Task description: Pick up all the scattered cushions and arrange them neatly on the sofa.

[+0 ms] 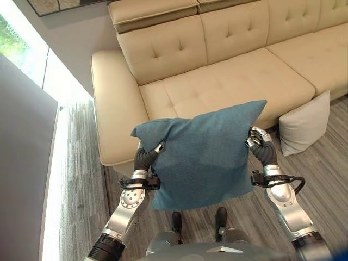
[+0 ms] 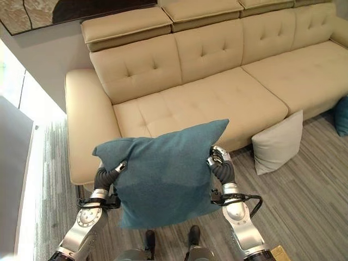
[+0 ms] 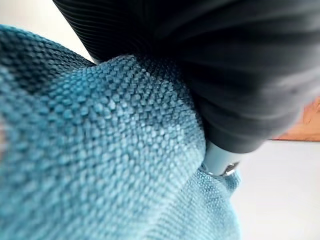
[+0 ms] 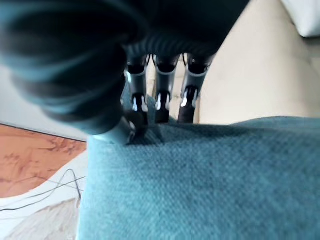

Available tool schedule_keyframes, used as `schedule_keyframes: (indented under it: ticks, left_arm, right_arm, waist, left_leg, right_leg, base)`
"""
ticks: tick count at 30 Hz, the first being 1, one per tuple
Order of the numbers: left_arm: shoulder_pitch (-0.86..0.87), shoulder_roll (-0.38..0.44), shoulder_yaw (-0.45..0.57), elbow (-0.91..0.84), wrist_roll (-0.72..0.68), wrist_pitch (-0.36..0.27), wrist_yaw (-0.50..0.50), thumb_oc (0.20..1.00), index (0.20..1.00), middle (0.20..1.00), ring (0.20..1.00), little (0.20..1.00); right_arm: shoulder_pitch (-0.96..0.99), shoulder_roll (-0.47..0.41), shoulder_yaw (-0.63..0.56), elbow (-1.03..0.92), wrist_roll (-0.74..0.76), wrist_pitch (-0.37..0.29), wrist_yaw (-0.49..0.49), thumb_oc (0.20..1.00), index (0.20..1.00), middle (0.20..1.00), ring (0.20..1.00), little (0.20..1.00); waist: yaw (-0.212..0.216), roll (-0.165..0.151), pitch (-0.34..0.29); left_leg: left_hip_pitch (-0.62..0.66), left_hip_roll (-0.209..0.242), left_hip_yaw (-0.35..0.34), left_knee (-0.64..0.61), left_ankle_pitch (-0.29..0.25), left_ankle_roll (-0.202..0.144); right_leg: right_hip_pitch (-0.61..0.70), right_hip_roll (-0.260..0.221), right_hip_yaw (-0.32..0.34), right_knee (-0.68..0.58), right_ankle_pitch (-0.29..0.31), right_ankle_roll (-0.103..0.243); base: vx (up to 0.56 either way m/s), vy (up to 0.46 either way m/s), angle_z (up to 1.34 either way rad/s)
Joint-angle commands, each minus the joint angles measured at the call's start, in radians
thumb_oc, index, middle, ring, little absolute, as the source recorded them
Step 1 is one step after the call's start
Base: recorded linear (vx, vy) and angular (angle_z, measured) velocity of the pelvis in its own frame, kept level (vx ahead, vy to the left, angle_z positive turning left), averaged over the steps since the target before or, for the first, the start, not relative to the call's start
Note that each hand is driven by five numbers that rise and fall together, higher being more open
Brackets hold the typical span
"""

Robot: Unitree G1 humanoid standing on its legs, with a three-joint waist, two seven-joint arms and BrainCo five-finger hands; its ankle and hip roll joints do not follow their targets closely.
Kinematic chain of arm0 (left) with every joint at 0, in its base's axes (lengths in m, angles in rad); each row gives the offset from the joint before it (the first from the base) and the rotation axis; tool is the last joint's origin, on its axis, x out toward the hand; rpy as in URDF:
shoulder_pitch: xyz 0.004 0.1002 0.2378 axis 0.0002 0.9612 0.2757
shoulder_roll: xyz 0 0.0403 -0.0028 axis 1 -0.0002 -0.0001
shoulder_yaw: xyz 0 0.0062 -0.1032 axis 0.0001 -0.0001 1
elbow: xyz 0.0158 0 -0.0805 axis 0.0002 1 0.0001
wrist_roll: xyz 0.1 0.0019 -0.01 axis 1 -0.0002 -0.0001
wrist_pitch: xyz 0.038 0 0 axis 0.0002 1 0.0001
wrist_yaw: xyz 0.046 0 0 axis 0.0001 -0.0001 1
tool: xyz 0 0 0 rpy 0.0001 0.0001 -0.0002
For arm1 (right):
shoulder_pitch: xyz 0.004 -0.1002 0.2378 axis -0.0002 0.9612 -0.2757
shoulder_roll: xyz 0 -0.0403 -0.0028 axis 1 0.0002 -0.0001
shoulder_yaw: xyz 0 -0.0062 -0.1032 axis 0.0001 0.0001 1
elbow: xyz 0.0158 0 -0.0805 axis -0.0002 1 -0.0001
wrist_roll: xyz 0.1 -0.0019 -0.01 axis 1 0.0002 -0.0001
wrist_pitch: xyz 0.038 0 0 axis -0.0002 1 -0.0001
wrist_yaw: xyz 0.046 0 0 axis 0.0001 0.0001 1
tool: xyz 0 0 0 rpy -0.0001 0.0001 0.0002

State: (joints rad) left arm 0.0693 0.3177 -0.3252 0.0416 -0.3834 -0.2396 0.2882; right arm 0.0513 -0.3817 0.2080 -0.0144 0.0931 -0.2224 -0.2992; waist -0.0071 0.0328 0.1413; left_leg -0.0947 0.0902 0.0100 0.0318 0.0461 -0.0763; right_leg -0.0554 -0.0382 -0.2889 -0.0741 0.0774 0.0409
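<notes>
1. I have the teal cushion [image 2: 163,174] up off the floor, held between both hands in front of the sofa [image 2: 206,103], upright and broadside to the head camera.
2. My right hand [image 2: 218,159] grips the cushion's right edge; in its wrist view the fingers [image 4: 159,97] curl over the fabric and the thumb pinches from beneath. It has cloth, not much bulk.
3. My left hand [image 1: 145,157] is at the left edge, but its fingers are buried behind the fabric and the wrist view gives me mostly weave, so I cannot tell how they are set.
4. Risk: both holds sit high on the edges, so I judge the cushion could sag, swing or slip out of the pinch if I move fast or pull the hands apart.
5. Risk: the cushion blocks my view of the seat front, so I may misjudge the lip and catch the lower corner on it.
6. Room: the seat [image 2: 196,106] is bare and wide, backrest behind, the armrest [image 2: 87,125] bounding it to the left.
7. A grey cushion [image 2: 278,142] leans against the sofa front on the floor, near my right arm; a wide swing could knock it.
8. Another teal cushion [image 2: 341,115] shows further right.
</notes>
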Motion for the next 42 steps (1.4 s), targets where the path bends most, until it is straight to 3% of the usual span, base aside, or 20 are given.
schedule_keyframes:
  ticks: [1,4,6,8,12,15,16,17,18,21,24,27,30,32,37,42]
  left_arm:
    - [-0.12,0.011,-0.025,-0.103,-0.035,-0.075,-0.035,0.2,0.2,0.2,0.2,0.2]
    - [-0.128,0.01,-0.027,-0.098,-0.035,-0.067,-0.032,0.2,0.2,0.2,0.2,0.2]
    - [-0.134,0.015,-0.023,-0.099,-0.027,-0.059,-0.028,0.2,0.2,0.2,0.2,0.2]
    - [-0.133,0.018,-0.018,-0.108,-0.024,-0.06,-0.029,0.2,0.2,0.2,0.2,0.2]
    - [-0.1,0.033,-0.007,-0.115,-0.02,-0.054,-0.033,0.2,0.2,0.2,0.2,0.2]
    - [-0.075,0.059,0.014,-0.137,-0.017,-0.049,-0.038,0.2,0.2,0.2,0.2,0.2]
    - [-0.067,0.068,0.017,-0.141,-0.016,-0.053,-0.036,0.2,0.2,0.2,0.2,0.2]
    - [-0.064,0.067,0.02,-0.143,-0.016,-0.056,-0.034,0.2,0.2,0.2,0.2,0.2]
    - [-0.054,0.063,0.016,-0.146,-0.021,-0.057,-0.042,0.2,0.2,0.2,0.2,0.2]
    - [-0.07,0.05,0.021,-0.135,-0.024,-0.067,-0.045,0.2,0.2,0.2,0.2,0.2]
    - [-0.072,0.041,0.023,-0.132,-0.015,-0.069,-0.054,0.2,0.2,0.2,0.2,0.2]
    - [-0.083,0.022,0.011,-0.134,-0.032,-0.07,-0.058,0.2,0.2,0.2,0.2,0.2]
    - [-0.108,0.016,-0.001,-0.132,-0.046,-0.073,-0.05,0.2,0.2,0.2,0.2,0.2]
    - [-0.115,0.015,-0.005,-0.126,-0.053,-0.07,-0.053,0.2,0.2,0.2,0.2,0.2]
    - [-0.122,0.016,-0.005,-0.112,-0.037,-0.059,-0.052,0.2,0.2,0.2,0.2,0.2]
    - [-0.085,0.028,0.011,-0.133,-0.036,-0.057,-0.056,0.2,0.2,0.2,0.2,0.2]
  right_arm:
    - [-0.09,0.022,0.02,-0.144,-0.019,-0.095,-0.002,0.2,0.2,0.2,0.2,0.2]
    - [-0.101,0.015,0.024,-0.136,-0.01,-0.09,-0.001,0.2,0.2,0.2,0.2,0.2]
    - [-0.112,0.017,0.03,-0.123,-0.005,-0.088,-0.007,0.2,0.2,0.2,0.2,0.2]
    - [-0.117,0.025,0.03,-0.121,0.001,-0.089,-0.013,0.2,0.2,0.2,0.2,0.2]
    - [-0.108,0.048,0.047,-0.12,0.001,-0.086,0.008,0.2,0.2,0.2,0.2,0.2]
    - [-0.113,0.077,0.06,-0.121,-0.009,-0.076,0.038,0.2,0.2,0.2,0.2,0.2]
    - [-0.118,0.083,0.066,-0.124,-0.015,-0.073,0.05,0.2,0.2,0.2,0.2,0.2]
    - [-0.115,0.09,0.069,-0.127,-0.016,-0.068,0.056,0.2,0.2,0.2,0.2,0.2]
    - [-0.113,0.089,0.069,-0.125,-0.014,-0.065,0.061,0.2,0.2,0.2,0.2,0.2]
    - [-0.122,0.087,0.058,-0.129,-0.017,-0.07,0.044,0.2,0.2,0.2,0.2,0.2]
    - [-0.114,0.082,0.052,-0.128,-0.027,-0.073,0.046,0.2,0.2,0.2,0.2,0.2]
    - [-0.105,0.067,0.035,-0.128,-0.023,-0.078,0.038,0.2,0.2,0.2,0.2,0.2]
    - [-0.113,0.052,0.019,-0.129,-0.003,-0.087,0.015,0.2,0.2,0.2,0.2,0.2]
    - [-0.12,0.044,0.013,-0.131,0.004,-0.085,0.007,0.2,0.2,0.2,0.2,0.2]
    - [-0.118,0.047,0.007,-0.134,0.008,-0.082,0.002,0.2,0.2,0.2,0.2,0.2]
    - [-0.116,0.076,0.013,-0.124,-0.006,-0.078,0.013,0.2,0.2,0.2,0.2,0.2]
  waist:
    - [0.002,-0.053,-0.007]
    - [0.016,-0.065,-0.006]
    - [0.045,-0.063,0.0]
    - [0.067,-0.062,0.004]
    - [0.08,-0.066,-0.033]
    - [0.104,-0.064,-0.038]
    - [0.094,-0.05,-0.024]
    - [0.083,-0.036,-0.012]
    - [0.067,-0.023,-0.009]
    - [0.037,-0.031,0.007]
    - [0.034,-0.046,-0.005]
    - [0.024,-0.052,-0.018]
    - [0.016,-0.065,-0.005]
    - [0.021,-0.074,-0.002]
    - [0.03,-0.068,-0.012]
    - [0.053,-0.057,-0.037]
  left_leg:
    - [-0.04,-0.048,-0.007,0.321,-0.134,-0.005]
    - [-0.122,-0.076,-0.006,0.244,-0.133,0.02]
    - [-0.192,-0.092,-0.004,0.146,-0.034,0.019]
    - [-0.225,-0.089,0.004,0.127,0.01,0.01]
    - [-0.148,-0.091,0.02,0.075,-0.011,0.041]
    - [-0.062,-0.101,0.063,0.053,-0.06,0.089]
    - [-0.035,-0.099,0.075,0.042,-0.068,0.107]
    - [-0.007,-0.1,0.081,0.032,-0.082,0.117]
    - [0.035,-0.106,0.064,0.007,-0.099,0.12]
    - [0.078,-0.121,0.016,0.002,-0.129,0.105]
    - [0.095,-0.126,0.004,0.02,-0.161,0.09]
    - [0.08,-0.1,-0.009,0.081,-0.184,0.047]
    - [-0.017,-0.061,0.005,0.267,-0.16,0.007]
    - [-0.086,-0.046,0.062,0.283,-0.162,0.022]
    - [-0.15,-0.053,0.178,0.169,-0.072,0.039]
    - [-0.046,-0.087,0.154,0.051,-0.078,0.065]
  right_leg:
    - [0.009,-0.049,0.05,0.08,-0.086,0.036]
    - [0.032,-0.041,0.049,0.064,-0.103,0.037]
    - [0.067,-0.01,0.061,0.054,-0.126,0.035]
    - [0.091,0.008,0.078,0.053,-0.147,0.029]
    - [0.128,0.002,0.106,0.073,-0.182,0.034]
    - [0.071,-0.051,0.111,0.264,-0.172,0.091]
    - [-0.003,-0.076,0.101,0.406,-0.117,0.135]
    - [-0.059,-0.111,0.069,0.469,-0.081,0.15]
    - [-0.098,-0.12,0.056,0.375,-0.1,0.12]
    - [-0.149,-0.099,0.139,0.166,-0.028,0.12]
    - [-0.107,-0.1,0.129,0.117,-0.015,0.112]
    - [-0.066,-0.086,0.096,0.093,-0.032,0.089]
    - [-0.012,-0.078,0.044,0.072,-0.056,0.057]
    - [0.031,-0.072,0.002,0.04,-0.08,0.044]
    - [0.071,-0.044,-0.024,0.021,-0.106,0.043]
    - [0.081,-0.045,-0.019,0.098,-0.136,0.065]
  base:
    - [0.08,-0.117,0.25]
    - [0.15,-0.048,0.1]
    - [0.23,0.014,-0.02]
    - [0.27,0.067,-0.21]
    - [0.3,0.155,-0.59]
    - [0.25,0.277,-0.65]
    - [0.15,0.23,-0.54]
    - [0.3,0.197,-0.13]
    - [0.32,0.075,0.08]
    - [0.32,-0.118,0.1]
    - [0.23,-0.159,0.86]
    - [0.19,-0.199,0.76]
    - [0.12,-0.212,0.73]
    - [0.17,-0.158,0.59]
    - [0.14,0.012,0.19]
    - [0.15,0.142,-0.27]
